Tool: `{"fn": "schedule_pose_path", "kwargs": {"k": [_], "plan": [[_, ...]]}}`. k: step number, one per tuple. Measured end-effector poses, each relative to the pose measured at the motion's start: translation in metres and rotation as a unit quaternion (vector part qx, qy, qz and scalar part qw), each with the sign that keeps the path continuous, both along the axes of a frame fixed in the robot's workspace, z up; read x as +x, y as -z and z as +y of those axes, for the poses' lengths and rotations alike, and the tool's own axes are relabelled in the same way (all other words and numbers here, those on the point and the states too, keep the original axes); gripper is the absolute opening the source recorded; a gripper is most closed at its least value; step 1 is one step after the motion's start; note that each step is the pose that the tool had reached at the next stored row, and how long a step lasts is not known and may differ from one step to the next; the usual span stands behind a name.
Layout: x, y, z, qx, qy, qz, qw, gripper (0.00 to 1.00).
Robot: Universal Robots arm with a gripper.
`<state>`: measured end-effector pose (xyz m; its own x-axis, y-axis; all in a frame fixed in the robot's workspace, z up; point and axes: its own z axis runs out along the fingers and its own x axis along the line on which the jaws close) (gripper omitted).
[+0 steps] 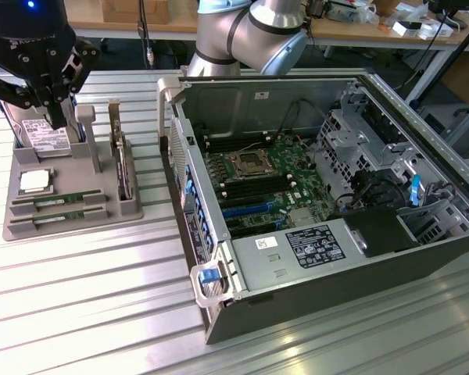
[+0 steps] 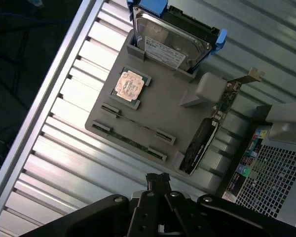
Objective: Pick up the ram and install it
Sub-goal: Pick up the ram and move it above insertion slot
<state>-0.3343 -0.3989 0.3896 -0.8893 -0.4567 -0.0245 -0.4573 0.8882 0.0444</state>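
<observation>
On the near side of the table (image 1: 86, 305), the open case (image 1: 320, 301) lies with its board (image 1: 258, 176) facing up. At the exterior view's left sits a grey tray (image 1: 74, 178) (image 2: 158, 103). Along the tray's near edge, the ram (image 1: 56, 218) (image 2: 129, 142) stands on its long edge in a slot. A second ram (image 1: 59, 201) (image 2: 138, 122) stands just behind it and parallel to it. Behind those lies the CPU (image 1: 34, 181) (image 2: 130, 85), and a card (image 1: 121, 160) (image 2: 202, 145) stands on edge on the side of the tray toward the case. At the tray's far end the drive (image 1: 47, 134) (image 2: 170, 49) leans upright. The pincer (image 1: 59, 121) (image 2: 158, 178) hangs high above the near part of the tray, in front of the drive, with its fingers closed together and nothing between them. Both ram sticks are well below it and untouched. Behind the case rises the arm (image 1: 250, 35).
</observation>
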Motion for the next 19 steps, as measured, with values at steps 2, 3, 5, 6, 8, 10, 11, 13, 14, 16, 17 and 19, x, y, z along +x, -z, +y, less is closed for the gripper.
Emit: {"fn": "schedule_pose_path", "kwargs": {"k": [2,3,5,6,8,10,11,13,14,16,17,19], "plan": [[0.0000,0.0000,0.0000,0.0000,-0.014,0.0000,0.9999,0.10],[0.0000,0.0000,0.0000,0.0000,-0.017,0.0000,0.9998,0.10],[0.0000,0.0000,0.0000,0.0000,-0.031,0.0000,0.9995,0.10],[0.0000,0.0000,0.0000,0.0000,-0.040,0.0000,0.9992,0.10],[0.0000,0.0000,0.0000,0.0000,-0.055,0.0000,0.9985,0.10],[0.0000,0.0000,0.0000,0.0000,-0.069,0.0000,0.9976,0.10],[0.0000,0.0000,0.0000,0.0000,-0.076,0.0000,0.9971,0.10],[0.0000,0.0000,0.0000,0.0000,-0.088,0.0000,0.9961,0.10],[0.0000,0.0000,0.0000,0.0000,-0.092,0.0000,0.9958,0.10],[0.0000,0.0000,0.0000,0.0000,-0.102,0.0000,0.9948,0.10],[0.0000,0.0000,0.0000,0.0000,-0.110,0.0000,0.9940,0.10],[0.0000,0.0000,0.0000,0.0000,-0.121,0.0000,0.9927,0.10]]}}
